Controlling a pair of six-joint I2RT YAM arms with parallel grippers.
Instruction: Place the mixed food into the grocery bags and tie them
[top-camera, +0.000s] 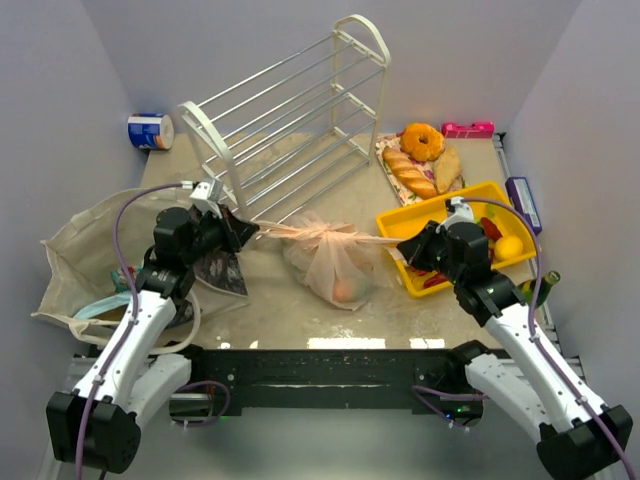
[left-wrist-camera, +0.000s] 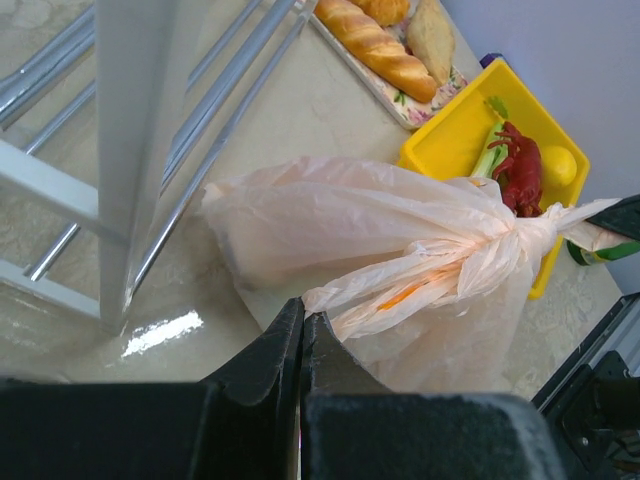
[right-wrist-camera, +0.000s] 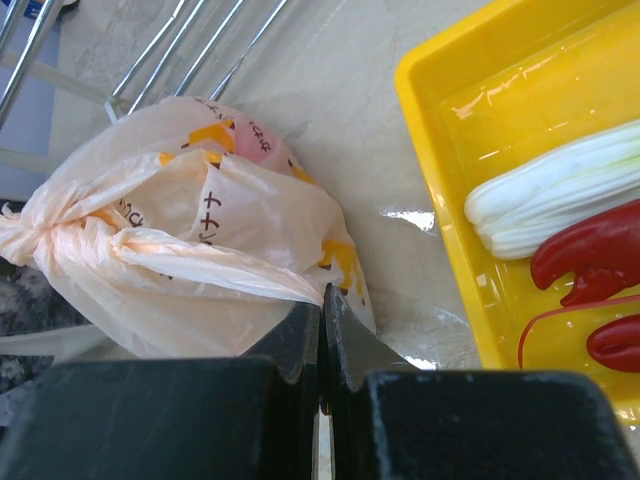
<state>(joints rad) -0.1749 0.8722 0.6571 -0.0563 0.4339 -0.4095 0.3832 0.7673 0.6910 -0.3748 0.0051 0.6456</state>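
The peach-pink plastic grocery bag (top-camera: 335, 268) lies mid-table with an orange fruit (top-camera: 345, 290) showing through it. Its two handles are knotted (top-camera: 330, 237) above it and stretch out taut to either side. My left gripper (top-camera: 250, 230) is shut on the left handle end, seen pinched at its tips (left-wrist-camera: 302, 318) in the left wrist view. My right gripper (top-camera: 405, 245) is shut on the right handle end (right-wrist-camera: 322, 295). The beige cloth tote (top-camera: 80, 250) slumps at the far left with a light blue packet (top-camera: 100, 308) at its mouth.
A white wire rack (top-camera: 290, 120) stands upright behind the bag. The yellow tray (top-camera: 430, 207), holding a red lobster (right-wrist-camera: 590, 255) and a white-green vegetable (right-wrist-camera: 560, 195), sits right under my right arm. Bread loaves and a donut (top-camera: 422, 140) lie behind it; a blue tin (top-camera: 150, 131) stands back left.
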